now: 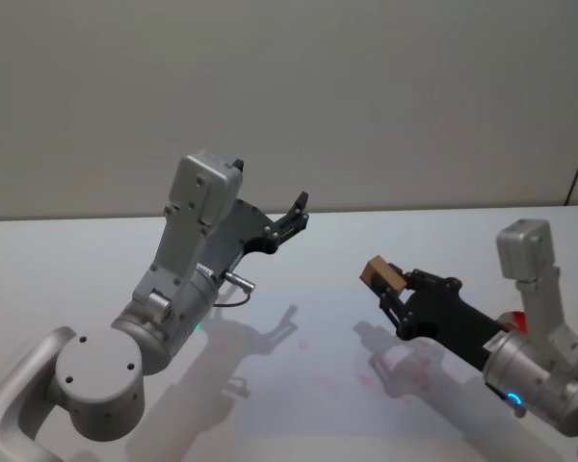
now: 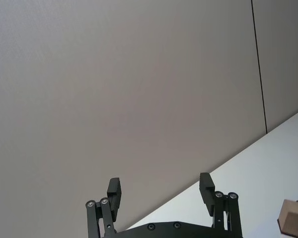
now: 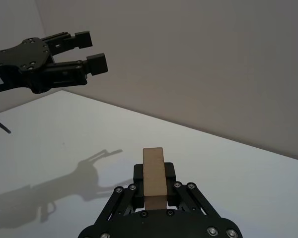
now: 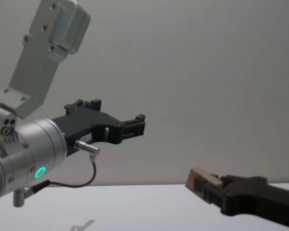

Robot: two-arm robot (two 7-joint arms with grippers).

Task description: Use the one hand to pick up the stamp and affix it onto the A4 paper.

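Right wrist view: nearest the lens, the black right hand (image 3: 154, 181) is clamped on the small light-brown, square-cornered wooden stamp (image 3: 153, 161). One finger bears on each broad side, and the block stands proud of the fingertips and square to them. Hand and stamp are clear above the plain white counter (image 3: 238, 163), touching nothing. Judgement: the step in hand is the carry to the A4 paper, then the press. The sheet's edges cannot be told from the white surface, though the head view shows faint reddish marks (image 1: 416, 368) on the counter near the right hand. To do it well, bring the stamp's free face flat and level over the sheet and descend straight. Press firmly without sliding, then lift straight off so the print does not smear. Farther off, the left hand (image 3: 89, 51) hangs raised above the counter, fingers wide apart, holding nothing, well apart from the stamp.
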